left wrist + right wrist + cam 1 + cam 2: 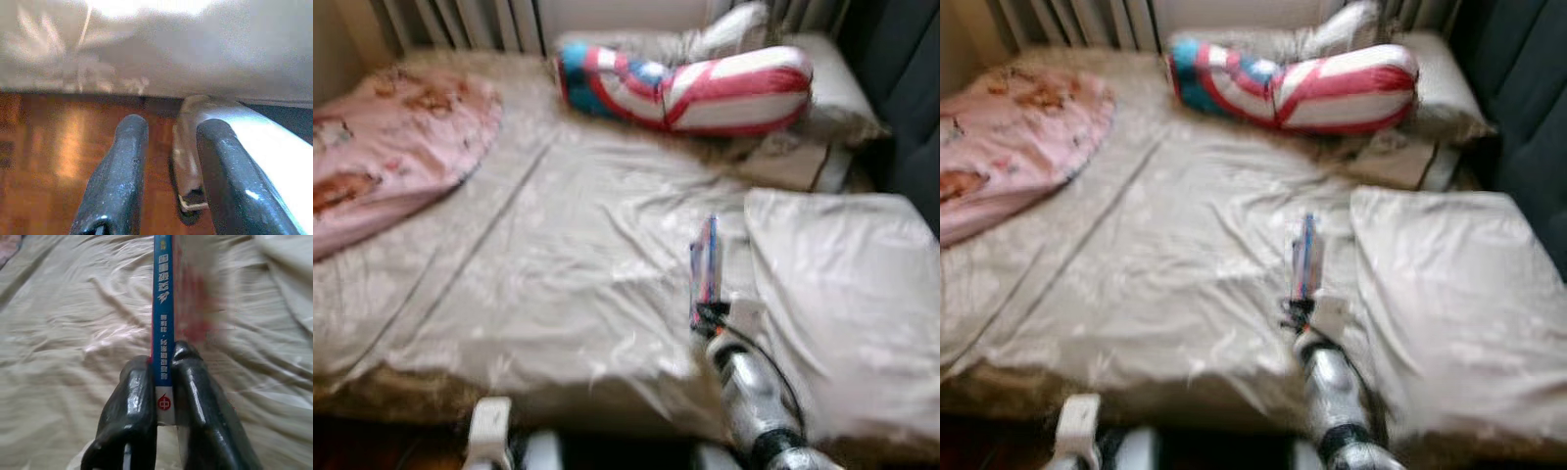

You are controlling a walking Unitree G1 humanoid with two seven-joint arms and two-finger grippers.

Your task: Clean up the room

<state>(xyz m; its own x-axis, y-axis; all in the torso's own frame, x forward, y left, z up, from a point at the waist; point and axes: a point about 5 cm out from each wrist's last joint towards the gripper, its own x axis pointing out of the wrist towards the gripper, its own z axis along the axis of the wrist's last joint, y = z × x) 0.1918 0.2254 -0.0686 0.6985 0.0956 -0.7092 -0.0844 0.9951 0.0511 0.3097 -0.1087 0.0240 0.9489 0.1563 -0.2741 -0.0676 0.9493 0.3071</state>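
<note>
At the far left of the bed (558,294) lies a pink blanket (382,157), on the beige crumpled sheet. The left gripper (166,196) hangs low beside the bed edge, above the wooden floor (49,156); its two black fingers stand apart with nothing between them. At the head of the bed a long cushion with red, white and blue stripes (695,88) lies across. Further right, the right gripper (164,416) is raised above the sheet and its fingers are pressed on the lower end of a thin book (706,269). The book stands on its edge, the blue spine toward the wrist camera, and its long axis runs away from the robot, toward the striped cushion. At the right lies a pale pillow (852,294), near the book.
</note>
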